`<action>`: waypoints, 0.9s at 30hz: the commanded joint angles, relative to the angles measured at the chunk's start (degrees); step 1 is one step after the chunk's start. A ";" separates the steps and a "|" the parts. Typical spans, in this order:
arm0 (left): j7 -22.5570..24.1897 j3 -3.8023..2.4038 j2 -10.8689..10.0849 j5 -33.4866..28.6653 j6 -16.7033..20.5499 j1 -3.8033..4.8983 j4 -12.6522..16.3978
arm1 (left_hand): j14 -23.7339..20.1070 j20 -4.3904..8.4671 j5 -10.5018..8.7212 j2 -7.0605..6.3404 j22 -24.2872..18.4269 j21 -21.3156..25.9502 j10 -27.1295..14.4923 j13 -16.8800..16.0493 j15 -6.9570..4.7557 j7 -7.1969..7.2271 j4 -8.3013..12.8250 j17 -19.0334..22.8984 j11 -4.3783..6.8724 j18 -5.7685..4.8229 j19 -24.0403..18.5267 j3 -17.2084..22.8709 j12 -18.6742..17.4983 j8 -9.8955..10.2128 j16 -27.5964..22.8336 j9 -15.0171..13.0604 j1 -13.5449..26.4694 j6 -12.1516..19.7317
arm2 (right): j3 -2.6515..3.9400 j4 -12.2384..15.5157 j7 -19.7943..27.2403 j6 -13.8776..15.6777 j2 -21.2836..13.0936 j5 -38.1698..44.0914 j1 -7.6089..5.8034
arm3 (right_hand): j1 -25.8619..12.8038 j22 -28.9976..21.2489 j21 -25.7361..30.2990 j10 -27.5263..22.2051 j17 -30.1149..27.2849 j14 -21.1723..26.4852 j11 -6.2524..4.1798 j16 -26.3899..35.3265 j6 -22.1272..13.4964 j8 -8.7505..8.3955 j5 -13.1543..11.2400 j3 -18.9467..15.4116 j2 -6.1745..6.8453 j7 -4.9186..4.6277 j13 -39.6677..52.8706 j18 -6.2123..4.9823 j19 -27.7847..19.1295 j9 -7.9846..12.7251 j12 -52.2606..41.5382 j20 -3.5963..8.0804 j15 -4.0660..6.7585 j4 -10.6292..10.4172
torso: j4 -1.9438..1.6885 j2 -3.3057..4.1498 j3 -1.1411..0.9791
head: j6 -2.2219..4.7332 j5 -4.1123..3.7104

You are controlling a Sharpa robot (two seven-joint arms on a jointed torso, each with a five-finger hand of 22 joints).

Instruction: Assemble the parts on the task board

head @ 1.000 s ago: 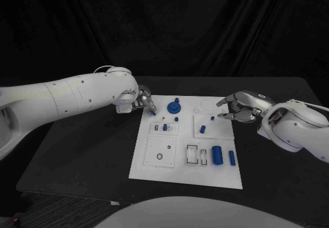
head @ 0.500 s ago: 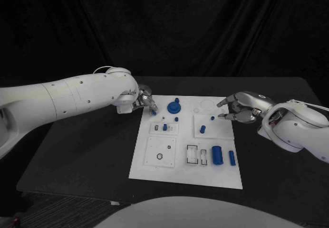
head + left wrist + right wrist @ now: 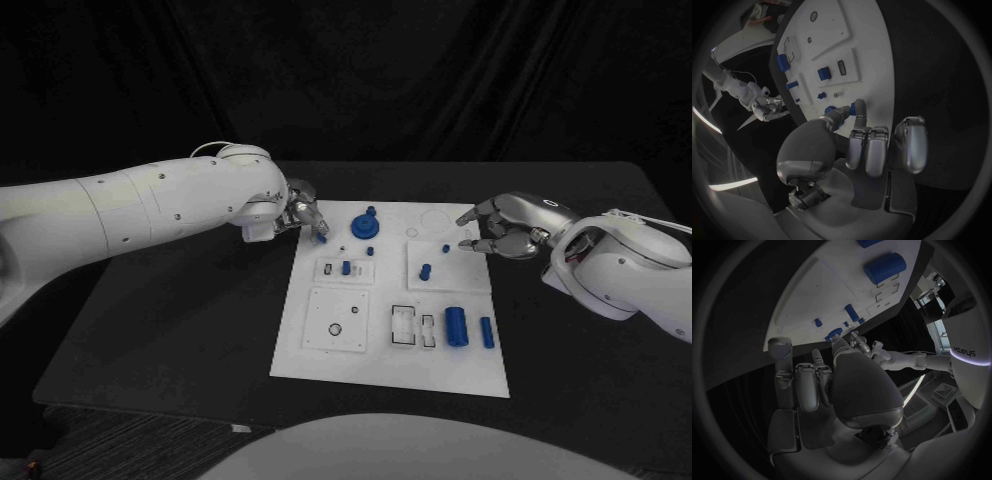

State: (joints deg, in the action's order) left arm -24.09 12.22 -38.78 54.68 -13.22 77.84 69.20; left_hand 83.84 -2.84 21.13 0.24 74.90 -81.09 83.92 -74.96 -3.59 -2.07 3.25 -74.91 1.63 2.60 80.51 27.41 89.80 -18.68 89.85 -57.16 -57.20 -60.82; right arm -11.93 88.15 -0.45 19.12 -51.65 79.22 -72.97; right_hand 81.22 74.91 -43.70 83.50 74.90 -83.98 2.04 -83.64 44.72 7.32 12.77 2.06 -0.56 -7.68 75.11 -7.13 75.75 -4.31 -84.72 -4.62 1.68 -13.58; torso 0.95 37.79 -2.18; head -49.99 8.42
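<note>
Pinching a small blue part at the task board's far left corner, the left hand seems mid-pickup.

Next it likely needs lifting clear and carrying to a socket. Rightward stand a round blue piece, pegs, and a blue cylinder; the right hand hovers empty, fingers loosely curled, over the board's far right edge.

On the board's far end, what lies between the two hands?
In the head view, between left hand and right hand: a round blue part, then bare white task board.
</note>
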 commanded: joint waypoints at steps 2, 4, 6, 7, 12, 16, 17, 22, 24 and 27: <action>-0.57 -0.06 -1.65 -0.12 1.63 -0.08 2.63 | 6.16 0.19 0.41 -0.06 10.43 0.31 6.08 -15.04 -0.38 0.82 1.17 -15.09 0.35 0.31 -0.05 1.59 0.20 0.30 0.15 0.14 0.09 -1.38 | 0.03 0.06 -1.10 -0.15 -0.21 0.10 0.14 | -0.05 4.90 0.14 -0.41 9.73 -3.19 0.06 0.37 0.41 -0.16 0.39 -0.15 -0.48 0.10 9.38 -0.54 -0.42 0.07 0.14 -0.09 -0.14 0.34 | 0.01 -0.09 -0.07 | -0.01 -0.06; -0.94 -0.06 -2.47 -0.12 1.82 -0.06 3.86 | 6.16 0.19 0.41 -0.06 10.43 0.31 6.08 -15.04 -0.38 0.82 1.17 -15.09 0.35 0.31 -0.05 1.59 0.20 0.30 0.15 0.14 0.09 -1.38 | 0.03 0.04 -1.13 -0.08 -0.25 0.10 0.14 | -0.05 4.90 0.14 -0.41 9.73 -3.19 0.06 0.37 0.41 -0.16 0.39 -0.15 -0.48 0.10 9.38 -0.54 -0.42 0.07 0.14 -0.09 -0.14 0.34 | 0.00 -0.08 -0.07 | -0.01 -0.07; -1.51 -0.06 -3.63 -0.12 2.01 0.00 5.68 | 6.16 0.21 0.48 -0.14 10.38 0.45 6.08 -15.04 -0.39 0.81 1.21 -15.09 0.35 0.35 -0.17 1.70 0.20 0.46 0.15 0.27 0.20 -1.42 | 0.03 0.00 -1.16 -0.02 -0.30 0.10 0.19 | -0.05 4.90 0.14 -0.41 9.73 -3.19 0.06 0.37 0.41 -0.16 0.39 -0.15 -0.48 0.10 9.38 -0.54 -0.42 0.07 0.14 -0.09 -0.14 0.34 | -0.12 -0.03 -0.03 | -0.01 -0.22; -1.80 -0.06 -4.19 -0.12 2.00 0.04 6.60 | 6.16 0.22 0.50 -0.18 10.38 0.48 6.08 -15.04 -0.40 0.80 1.23 -15.09 0.35 0.36 -0.19 1.75 0.20 0.55 0.15 0.34 0.26 -1.43 | 0.03 -0.02 -1.18 -0.01 -0.32 0.10 0.23 | -0.05 4.90 0.14 -0.41 9.73 -3.19 0.06 0.37 0.41 -0.16 0.39 -0.15 -0.48 0.10 9.38 -0.54 -0.42 0.07 0.14 -0.09 -0.14 0.34 | -0.15 -0.07 -0.06 | -0.01 -0.23; -2.89 -0.07 -6.01 -0.12 1.32 0.18 10.18 | 6.16 0.23 0.51 -0.23 10.35 0.57 6.08 -15.04 -0.40 0.78 1.26 -15.09 0.34 0.38 -0.27 1.87 0.20 0.76 0.15 0.50 0.37 -1.43 | 0.03 -0.15 -1.23 0.00 -0.33 0.10 0.44 | 0.05 4.88 0.25 -0.48 9.69 -3.16 0.07 0.43 0.49 -0.15 0.40 -0.14 -0.44 0.09 9.33 -0.54 -0.46 0.07 0.20 -0.10 -0.16 0.46 | -0.07 -0.04 -0.06 | -0.01 0.08; -3.62 -0.06 -6.67 -0.11 0.36 0.22 12.34 | 6.16 0.24 0.51 -0.19 10.31 0.69 6.08 -15.04 -0.40 0.75 1.24 -15.09 0.33 0.41 -0.37 1.99 0.20 0.94 0.15 0.64 0.48 -1.46 | 0.03 -0.23 -1.20 0.14 -0.33 0.10 0.59 | 0.05 4.87 0.31 -0.50 9.66 -3.14 0.07 0.47 0.49 -0.15 0.40 -0.14 -0.44 0.09 9.31 -0.55 -0.48 0.07 0.22 -0.10 -0.16 0.46 | -0.07 0.01 0.02 | -0.01 0.11; -3.76 -0.06 -6.75 -0.11 0.18 0.22 12.69 | 6.16 0.24 0.51 -0.19 10.31 0.69 6.08 -15.04 -0.40 0.75 1.24 -15.09 0.33 0.41 -0.37 1.99 0.20 0.94 0.15 0.64 0.48 -1.46 | 0.03 -0.23 -1.20 0.17 -0.33 0.10 0.61 | 0.05 4.87 0.31 -0.50 9.66 -3.14 0.07 0.47 0.49 -0.15 0.40 -0.14 -0.44 0.09 9.31 -0.55 -0.48 0.07 0.22 -0.10 -0.16 0.46 | -0.07 0.03 0.05 | -0.01 0.09; -4.48 -0.06 -7.01 -0.12 -0.80 0.23 14.07 | 6.16 0.24 0.50 -0.15 10.27 0.80 6.08 -15.04 -0.39 0.73 1.21 -15.09 0.31 0.44 -0.46 2.09 0.20 1.10 0.15 0.77 0.58 -1.48 | 0.03 -0.25 -1.21 0.26 -0.32 0.10 0.68 | 0.04 4.88 0.28 -0.51 9.66 -3.14 0.08 0.47 0.51 -0.14 0.39 -0.16 -0.42 0.09 9.31 -0.55 -0.47 0.07 0.22 -0.10 -0.17 0.46 | 0.00 -0.01 0.01 | -0.01 0.29; -4.71 -0.06 -7.02 -0.12 -1.17 0.23 14.31 | 6.16 0.24 0.50 -0.15 10.27 0.80 6.08 -15.04 -0.39 0.73 1.21 -15.09 0.31 0.44 -0.46 2.09 0.20 1.10 0.15 0.77 0.58 -1.48 | 0.03 -0.26 -1.22 0.30 -0.31 0.10 0.70 | 0.04 4.88 0.28 -0.51 9.66 -3.14 0.08 0.47 0.51 -0.14 0.39 -0.16 -0.42 0.09 9.31 -0.55 -0.47 0.07 0.22 -0.10 -0.17 0.46 | 0.00 0.01 -0.01 | -0.01 0.35; -4.95 -0.05 -6.91 -0.12 -1.55 0.20 14.38 | 6.16 0.24 0.51 -0.12 10.24 0.89 6.08 -15.04 -0.39 0.72 1.20 -15.09 0.31 0.47 -0.55 2.15 0.20 1.19 0.15 0.83 0.61 -1.47 | 0.03 -0.27 -1.21 0.35 -0.28 0.10 0.71 | 0.04 4.88 0.28 -0.51 9.66 -3.14 0.08 0.47 0.51 -0.14 0.39 -0.16 -0.42 0.09 9.31 -0.55 -0.47 0.07 0.22 -0.10 -0.17 0.46 | -0.06 0.07 0.01 | -0.01 0.32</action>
State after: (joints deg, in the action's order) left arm -28.36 12.21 -45.80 54.69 -13.29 77.91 83.42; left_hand 83.84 -2.63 21.40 -0.51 74.90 -80.41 83.92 -74.96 -3.58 -2.36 4.35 -74.91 1.62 2.59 80.30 29.13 89.80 -17.75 89.85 -56.33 -56.44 -61.14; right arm -11.94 87.88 -0.74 19.15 -51.90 79.22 -72.41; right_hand 81.27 74.91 -43.71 83.51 74.90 -83.98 2.05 -83.40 44.87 7.32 13.00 1.90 -0.61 -7.52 75.05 -7.13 75.75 -4.31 -84.82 -4.62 1.67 -13.42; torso 0.91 37.80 -2.17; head -49.99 8.74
